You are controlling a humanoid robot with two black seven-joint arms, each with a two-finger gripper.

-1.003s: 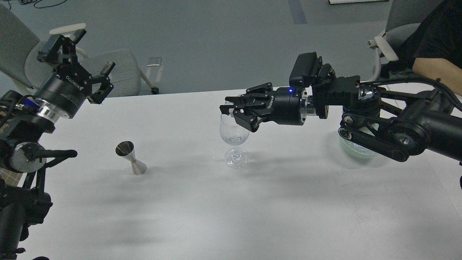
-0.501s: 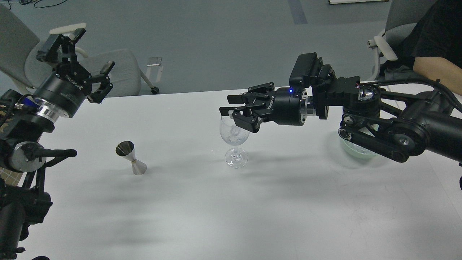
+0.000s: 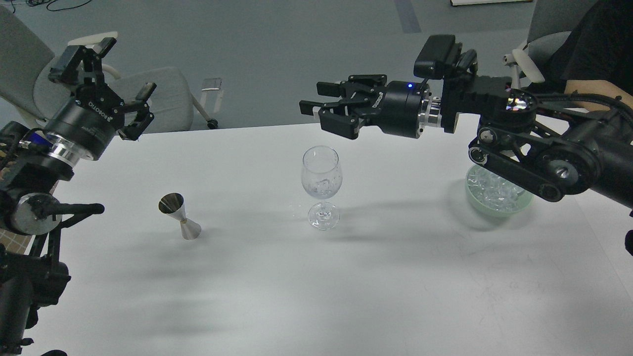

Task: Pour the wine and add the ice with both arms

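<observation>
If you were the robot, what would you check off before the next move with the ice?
1. Glass upright on the table: ok.
2. Ice already in the glass: ok, some sits in its bowl.
3. Right gripper clear of the glass rim: ok, raised above it, fingers apart, nothing held.
4. Ice left in the green bowl: ok.
5. Left gripper out of the way: ok, open, raised at the far left.
6. Jigger holding wine: cannot tell.

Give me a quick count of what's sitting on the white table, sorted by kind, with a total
Wine glass: 1
Metal jigger: 1
Green bowl of ice: 1
Total: 3 items on the table
</observation>
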